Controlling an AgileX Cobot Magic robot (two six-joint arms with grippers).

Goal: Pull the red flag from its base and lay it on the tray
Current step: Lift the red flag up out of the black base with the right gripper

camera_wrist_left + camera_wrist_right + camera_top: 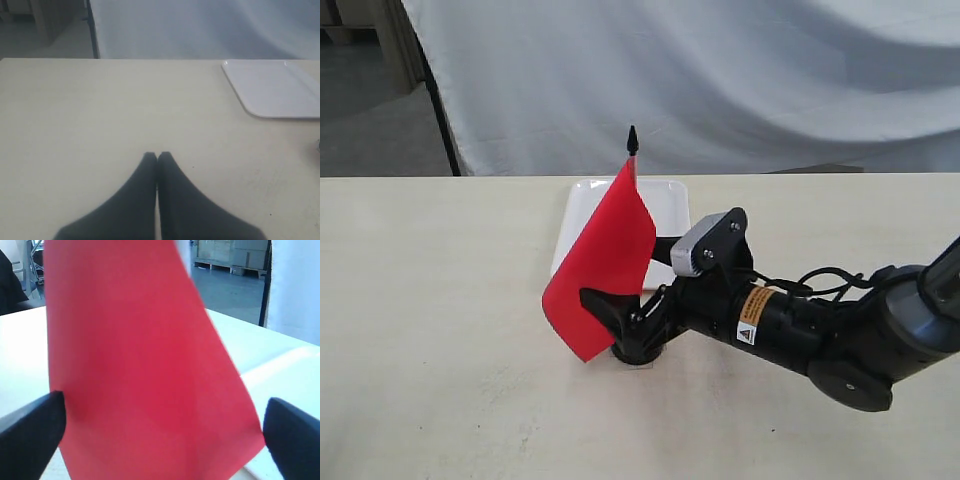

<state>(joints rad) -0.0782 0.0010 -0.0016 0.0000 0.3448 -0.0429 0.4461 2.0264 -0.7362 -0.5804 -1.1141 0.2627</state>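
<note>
The red flag (pixel 605 255) stands upright in the black base (pixel 640 352) near the middle of the table, its pointed black tip upward. Just behind it lies the white tray (pixel 668 205). My right gripper (pixel 625 285) reaches in from the right, open, with one finger on each side of the flag low down. In the right wrist view the red cloth (pixel 145 370) fills the space between the wide-apart fingers (pixel 30 425); the stick is hidden behind it. My left gripper (pixel 157 155) is shut on nothing above bare table, with the tray (pixel 275 90) off to one side.
A grey cloth backdrop (pixel 720 80) hangs behind the table's far edge. The pale tabletop (pixel 440 300) stretches wide to the left of the flag. The right arm (pixel 820 330) lies low across the right side.
</note>
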